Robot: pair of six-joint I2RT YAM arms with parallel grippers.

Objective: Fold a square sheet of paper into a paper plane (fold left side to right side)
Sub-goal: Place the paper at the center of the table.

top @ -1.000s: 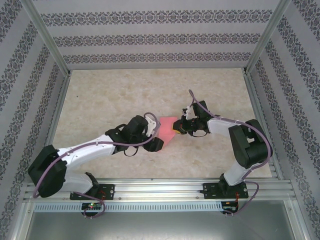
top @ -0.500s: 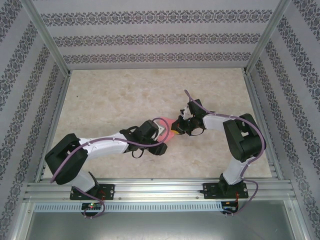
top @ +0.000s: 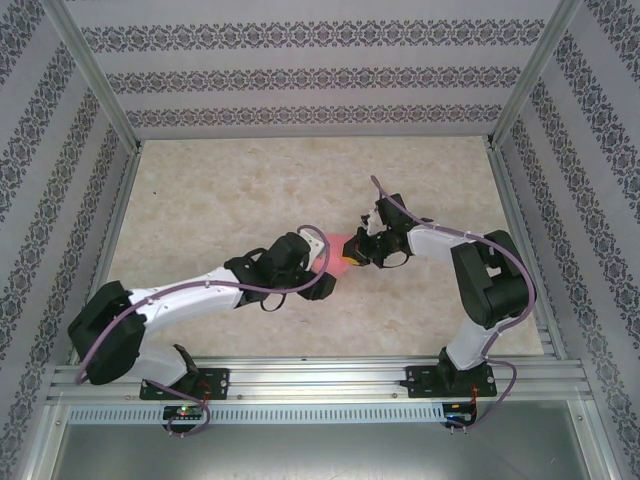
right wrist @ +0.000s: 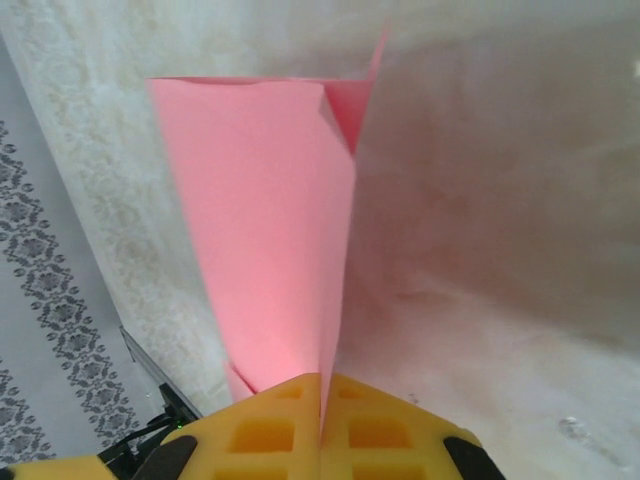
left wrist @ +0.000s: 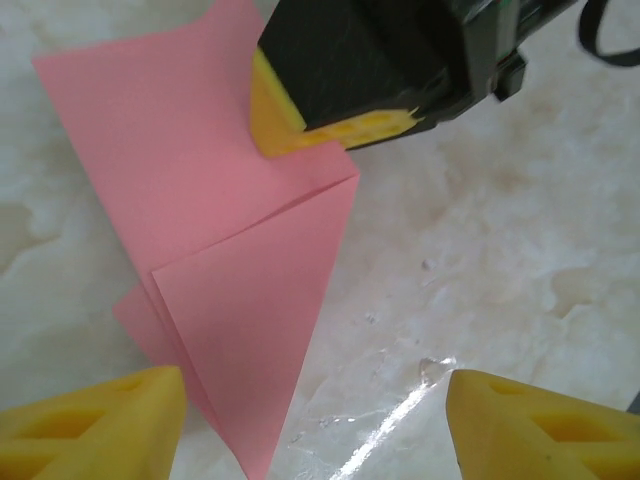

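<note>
Clamping an edge of the half-folded paper plane (left wrist: 230, 270) on the table (top: 220, 190), the right gripper (right wrist: 322, 400) seemingly anchors it so the left gripper (left wrist: 320, 410), jaws apart above, can press the crease.

I'm seeing the folded paper (left wrist: 230, 290) looking thin and matt, the table (left wrist: 520, 230) gleaming smooth like polished stone, and the pads (left wrist: 90, 425) of the left gripper (left wrist: 310, 430) looking like matt yellow plastic.

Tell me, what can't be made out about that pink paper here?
Top view: pink paper largely covered by left gripper and right gripper; folds too small.
Left wrist view: right gripper covers its upper corner; lower tip cut by frame edge.
Right wrist view: pinched edge hidden between fingers.
</note>
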